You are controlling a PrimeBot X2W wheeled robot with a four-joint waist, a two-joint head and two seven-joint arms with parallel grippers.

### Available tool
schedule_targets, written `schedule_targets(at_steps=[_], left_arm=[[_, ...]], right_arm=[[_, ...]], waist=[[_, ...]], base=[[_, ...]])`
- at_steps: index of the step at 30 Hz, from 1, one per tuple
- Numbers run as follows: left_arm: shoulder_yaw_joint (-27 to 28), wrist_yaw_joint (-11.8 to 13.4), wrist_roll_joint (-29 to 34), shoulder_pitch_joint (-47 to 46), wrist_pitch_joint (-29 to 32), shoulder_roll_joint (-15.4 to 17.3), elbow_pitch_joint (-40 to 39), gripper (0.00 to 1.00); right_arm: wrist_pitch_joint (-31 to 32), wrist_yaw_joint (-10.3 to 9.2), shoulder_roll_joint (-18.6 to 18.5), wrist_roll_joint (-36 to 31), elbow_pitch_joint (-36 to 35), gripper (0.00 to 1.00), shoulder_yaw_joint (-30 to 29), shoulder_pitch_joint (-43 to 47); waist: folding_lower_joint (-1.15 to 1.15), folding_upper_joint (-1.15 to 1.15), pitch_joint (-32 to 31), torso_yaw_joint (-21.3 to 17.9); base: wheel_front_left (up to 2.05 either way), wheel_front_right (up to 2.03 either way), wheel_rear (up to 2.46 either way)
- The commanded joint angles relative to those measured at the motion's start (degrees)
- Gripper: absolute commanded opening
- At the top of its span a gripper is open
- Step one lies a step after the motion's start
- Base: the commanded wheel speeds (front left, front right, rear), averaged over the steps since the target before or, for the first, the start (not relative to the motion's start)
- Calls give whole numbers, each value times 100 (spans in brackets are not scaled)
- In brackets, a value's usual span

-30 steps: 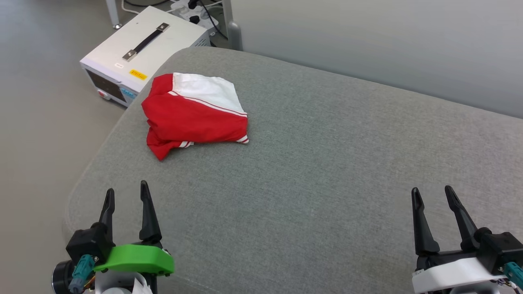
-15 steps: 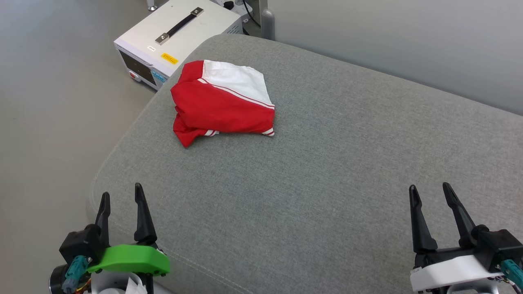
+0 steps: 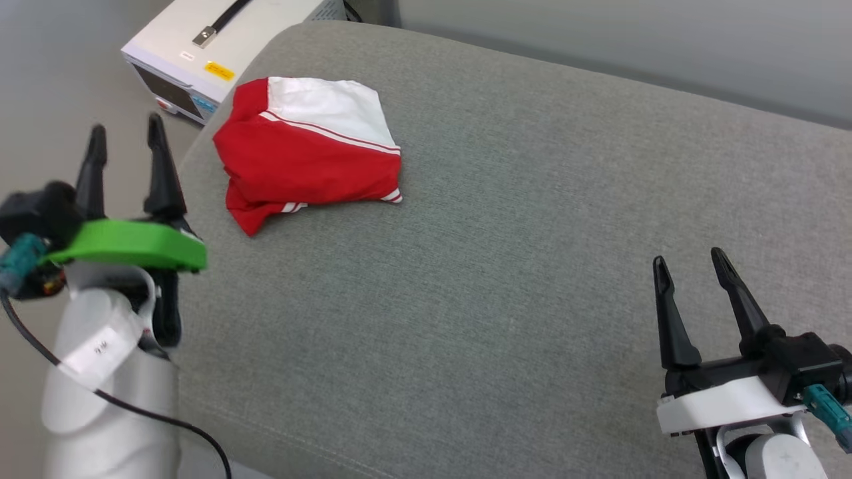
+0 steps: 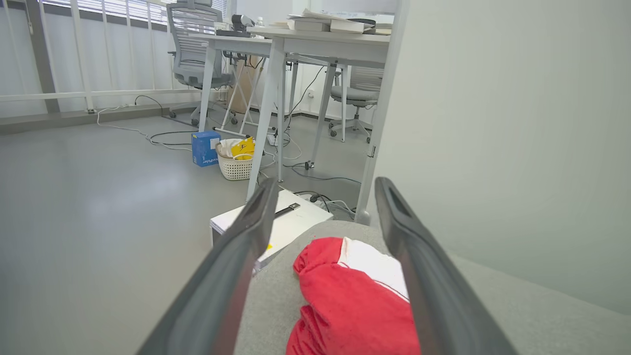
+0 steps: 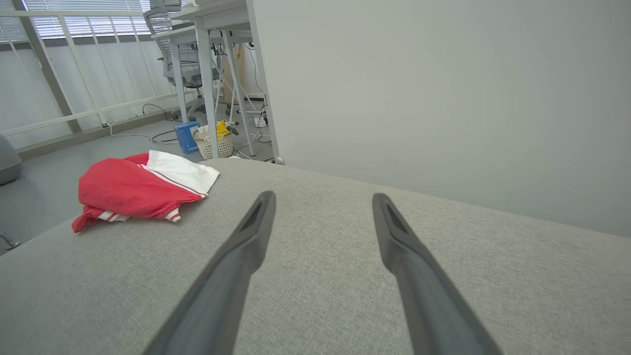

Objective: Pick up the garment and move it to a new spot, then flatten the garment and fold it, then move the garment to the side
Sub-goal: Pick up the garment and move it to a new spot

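The garment (image 3: 303, 150) lies bunched on the far left part of the grey cushion (image 3: 519, 219), red with a white sleeve and striped trim; no lettering is visible. My left gripper (image 3: 126, 130) is raised at the left, open and empty, its tips level with the garment and left of it. In the left wrist view the garment (image 4: 352, 301) sits just beyond and between the open fingers (image 4: 246, 236). My right gripper (image 3: 689, 263) hovers open and empty over the cushion at the lower right, far from the garment (image 5: 138, 190).
A white equipment box (image 3: 206, 46) with a black handle stands on the floor beyond the cushion's left corner. A grey wall (image 3: 632, 46) runs behind the cushion. Desks, office chairs, cables, a blue box (image 4: 204, 148) and a white basket (image 4: 235, 160) stand farther off.
My left arm has risen and reached forward toward the garment's left side. The head camera has shifted, so the whole scene sits differently. The right gripper holds much the same pose. Both stay open.
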Motion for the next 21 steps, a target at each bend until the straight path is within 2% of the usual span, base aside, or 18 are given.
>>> schedule_targets(at_steps=[1, 6, 11, 13, 16, 21], left_arm=[[-55, -46, -60, -328, -30, 157, 185, 100], [-760, -51, -634, -1412, 3, 768, 1065, 100], [-1476, -52, -1722, -2411, 750, 1262, 1810, 100], [-1658, -53, -2154, -2744, 1304, 1381, 2147, 100], [-1991, -53, -2656, -3171, 2450, 1564, 2643, 100], [-2503, -53, -3062, -3654, 4027, 1781, 3182, 100]], right_arm=[[-52, -5, -15, -75, -49, 100, 2, -138], [-52, -5, -52, -135, -114, 100, 34, -305], [-52, -5, -125, -171, -193, 100, -3, -409], [-52, -5, -147, -179, -221, 100, -24, -430], [-52, -5, -192, -190, -248, 100, -20, -484], [-52, -5, -213, -212, -302, 100, -20, -555]], waist=[[-2, 0, 368, -380], [-2, 0, 696, -684], [-2, 0, 967, -875], [-2, 0, 1064, -940], [-2, 0, 1197, -1038], [-2, 0, 1340, -1162]], base=[[0, 0, 0], [0, 0, 0], [0, 0, 0], [0, 0, 0], [0, 0, 0], [0, 0, 0]])
